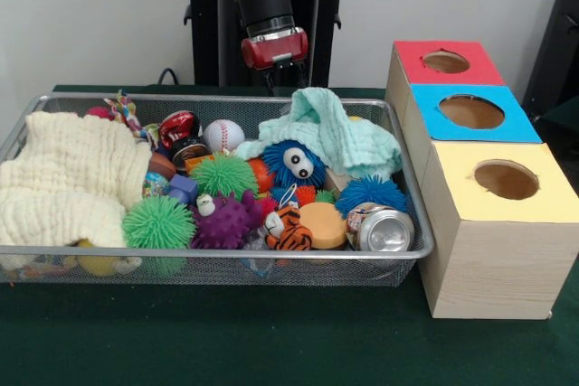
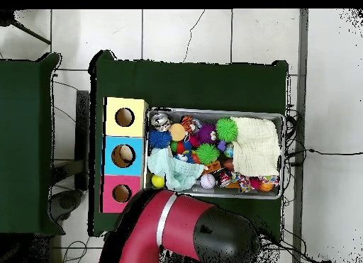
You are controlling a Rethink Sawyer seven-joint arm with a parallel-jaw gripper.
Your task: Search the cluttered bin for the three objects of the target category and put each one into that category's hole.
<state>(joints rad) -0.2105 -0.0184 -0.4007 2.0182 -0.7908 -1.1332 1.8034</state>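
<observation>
The silver wire-mesh bin (image 1: 226, 258) fills the left and middle of the table and is packed with toys. In it lie a cream cloth (image 1: 68, 178), a mint cloth (image 1: 330, 133), a baseball (image 1: 223, 136), a blue fuzzy toy with eyes (image 1: 294, 164), two green spiky balls (image 1: 223, 174), a purple spiky ball (image 1: 224, 221), a tiger toy (image 1: 289, 228), an orange disc (image 1: 323, 223) and a can (image 1: 384, 230). My gripper (image 1: 285, 79) hangs just behind the bin's far rim, above the mint cloth's edge, holding nothing that I can see. The bin also shows in the overhead view (image 2: 213, 110).
Three wooden boxes stand in a row right of the bin, each with a round hole on top: red (image 1: 445, 62), blue (image 1: 470, 113) and yellow (image 1: 505, 180). In the overhead view my red arm (image 2: 170, 225) reaches in beside the red box (image 2: 121, 193).
</observation>
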